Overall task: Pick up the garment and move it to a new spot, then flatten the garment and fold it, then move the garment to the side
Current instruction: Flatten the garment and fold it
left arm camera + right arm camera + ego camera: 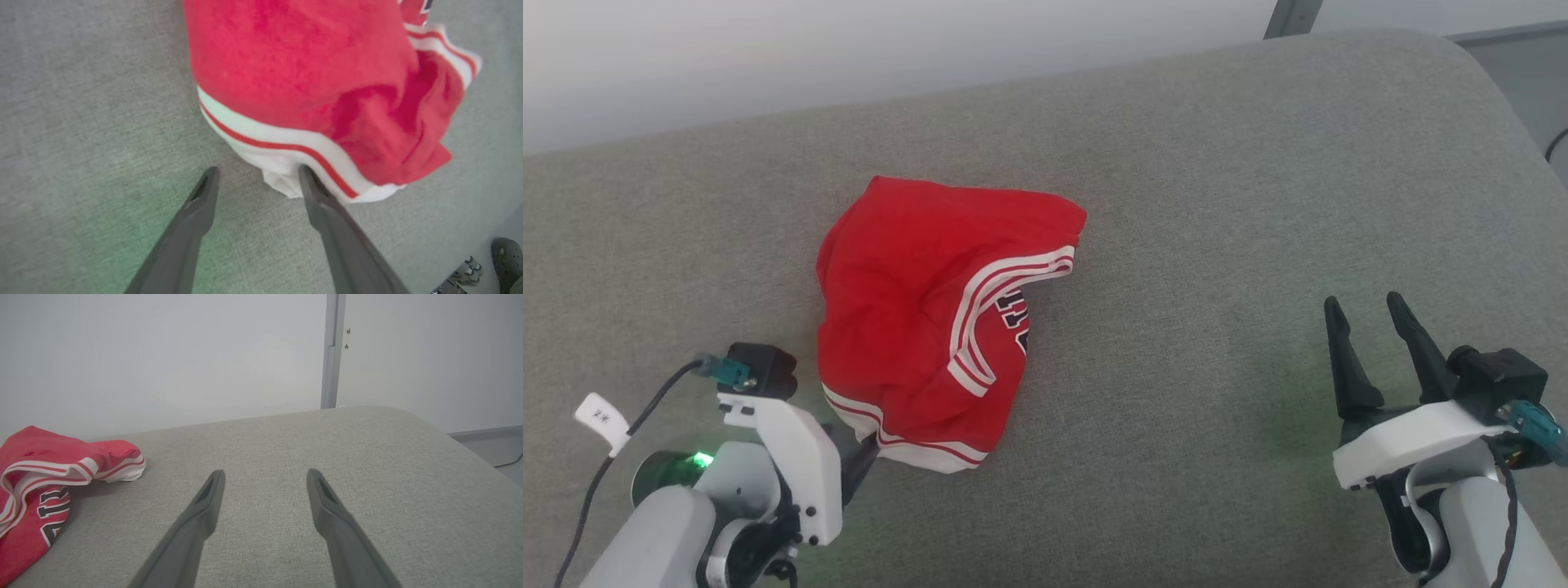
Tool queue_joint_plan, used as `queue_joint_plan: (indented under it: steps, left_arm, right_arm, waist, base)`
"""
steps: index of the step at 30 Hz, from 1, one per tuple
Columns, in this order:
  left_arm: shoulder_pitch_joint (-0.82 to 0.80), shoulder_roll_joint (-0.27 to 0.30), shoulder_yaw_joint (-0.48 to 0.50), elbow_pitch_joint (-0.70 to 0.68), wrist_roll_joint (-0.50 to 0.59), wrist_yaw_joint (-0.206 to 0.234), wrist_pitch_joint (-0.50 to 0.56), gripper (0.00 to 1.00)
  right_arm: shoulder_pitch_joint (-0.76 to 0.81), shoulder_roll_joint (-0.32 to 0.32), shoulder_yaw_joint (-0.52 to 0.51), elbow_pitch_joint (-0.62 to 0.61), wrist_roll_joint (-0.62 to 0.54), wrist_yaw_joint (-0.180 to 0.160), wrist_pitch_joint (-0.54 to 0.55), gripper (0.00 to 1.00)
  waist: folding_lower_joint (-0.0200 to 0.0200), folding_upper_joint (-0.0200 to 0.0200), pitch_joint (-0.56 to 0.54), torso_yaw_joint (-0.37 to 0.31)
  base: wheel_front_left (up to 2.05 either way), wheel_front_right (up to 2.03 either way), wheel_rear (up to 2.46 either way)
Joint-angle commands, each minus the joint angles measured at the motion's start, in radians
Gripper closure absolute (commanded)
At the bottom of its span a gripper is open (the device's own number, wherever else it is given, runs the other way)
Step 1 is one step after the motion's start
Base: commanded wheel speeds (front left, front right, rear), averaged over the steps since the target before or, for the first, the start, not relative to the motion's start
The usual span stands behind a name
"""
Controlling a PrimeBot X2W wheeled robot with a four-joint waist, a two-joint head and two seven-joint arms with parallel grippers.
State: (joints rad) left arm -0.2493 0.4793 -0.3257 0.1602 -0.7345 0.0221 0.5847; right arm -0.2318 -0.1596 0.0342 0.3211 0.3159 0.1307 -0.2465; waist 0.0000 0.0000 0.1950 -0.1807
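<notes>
The garment [923,327], a red jersey with white-and-red striped trim and partly hidden black lettering, lies crumpled in a heap on the grey cushion [1176,204]. My left gripper [257,173] is open at its near edge, one finger touching the white hem of the garment [310,81], nothing clamped between the fingers. In the head view the left gripper [862,457] sits low left, mostly hidden by its white wrist. My right gripper [1368,314] stands open over bare cushion far right of the jersey. From the right wrist, the open right gripper [263,475] points at the wall with the garment [49,477] at far left.
The cushion's rounded far-right corner [1462,57] drops to the floor, where a dark cable [1556,143] lies. A pale wall [163,355] with a grey vertical post [331,351] stands behind. Shoes [506,257] show beyond the cushion's edge in the left wrist view.
</notes>
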Motion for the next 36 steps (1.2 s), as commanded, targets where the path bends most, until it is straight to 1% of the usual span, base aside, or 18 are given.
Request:
queue_joint_plan:
  steps: [1, 9, 10, 11, 12, 17, 21, 27, 28, 29, 30, 35, 36]
  left_arm:
    - [-0.016, -0.002, -0.008, 0.003, 0.005, 0.008, 0.013, 0.00]
    - [-0.070, -0.025, -0.052, 0.035, 0.010, -0.003, 0.069, 0.00]
    - [-0.074, -0.025, -0.060, 0.041, 0.013, -0.010, 0.073, 0.31]
    - [-0.080, -0.025, -0.066, 0.045, 0.018, -0.018, 0.071, 0.76]
    - [-0.084, -0.028, -0.070, 0.054, 0.017, -0.019, 0.070, 1.00]
    - [-0.096, -0.026, -0.084, 0.068, 0.023, -0.033, 0.075, 1.00]
    - [-0.092, 0.007, -0.072, 0.061, 0.032, -0.012, 0.090, 1.00]
    - [-0.069, 0.091, -0.027, 0.024, 0.037, 0.008, 0.088, 1.00]
    - [-0.069, 0.091, -0.027, 0.024, 0.037, 0.008, 0.088, 1.00]
    - [-0.060, 0.124, -0.006, 0.011, 0.038, 0.016, 0.086, 1.00]
    - [-0.060, 0.124, -0.006, 0.011, 0.038, 0.016, 0.086, 1.00]
    - [-0.044, 0.214, 0.038, -0.012, 0.059, 0.045, 0.103, 1.00]
    - [-0.041, 0.246, 0.052, -0.013, 0.074, 0.061, 0.108, 1.00]
  right_arm:
    - [-0.010, 0.002, 0.004, 0.004, 0.000, 0.000, -0.006, 0.00]
    - [-0.027, 0.004, 0.013, 0.023, 0.002, 0.000, -0.013, 0.00]
    - [-0.029, 0.005, 0.014, 0.025, 0.001, 0.000, -0.014, 0.00]
    - [-0.032, 0.005, 0.015, 0.026, -0.001, 0.000, -0.015, 0.00]
    - [-0.034, 0.006, 0.015, 0.028, -0.002, 0.000, -0.016, 0.00]
    - [-0.034, 0.005, 0.011, 0.036, -0.007, 0.000, -0.019, 0.00]
    - [-0.023, 0.003, 0.003, 0.040, -0.010, 0.000, -0.020, 0.00]
    - [-0.006, -0.001, -0.007, 0.042, -0.013, 0.000, -0.019, 0.00]
    - [-0.006, -0.001, -0.007, 0.042, -0.013, 0.000, -0.019, 0.00]
    - [0.000, -0.002, -0.007, 0.044, -0.015, 0.000, -0.019, 0.00]
    - [0.000, -0.002, -0.007, 0.044, -0.015, 0.000, -0.019, 0.00]
    - [0.004, -0.002, -0.004, 0.040, -0.019, 0.000, -0.019, 0.00]
    - [0.006, -0.003, -0.001, 0.039, -0.020, 0.000, -0.019, 0.00]
  waist:
    - [0.0000, 0.0000, 0.004, -0.001]
    - [0.0000, 0.0000, 0.017, -0.005]
    - [0.0000, 0.0000, 0.017, -0.005]
    - [0.0000, 0.0000, 0.018, -0.006]
    - [0.0000, 0.0000, 0.019, -0.007]
    - [0.0000, 0.0000, 0.016, -0.006]
    - [0.0000, 0.0000, 0.007, 0.002]
    - [0.0000, 0.0000, -0.014, 0.019]
    - [0.0000, 0.0000, -0.014, 0.019]
    - [0.0000, 0.0000, -0.021, 0.025]
    - [0.0000, 0.0000, -0.021, 0.025]
    - [0.0000, 0.0000, -0.031, 0.035]
    - [0.0000, 0.0000, -0.034, 0.037]
  base:
    - [0.00, 0.00, 0.00]
    - [0.00, 0.00, 0.00]
    - [0.00, 0.00, 0.00]
    - [0.00, 0.00, 0.00]
    - [0.00, 0.00, 0.00]
    - [0.00, 0.00, 0.00]
    - [0.00, 0.00, 0.00]
    - [0.00, 0.00, 0.00]
    - [0.00, 0.00, 0.00]
    - [0.00, 0.00, 0.00]
    - [0.00, 0.00, 0.00]
    - [0.00, 0.00, 0.00]
    - [0.00, 0.00, 0.00]
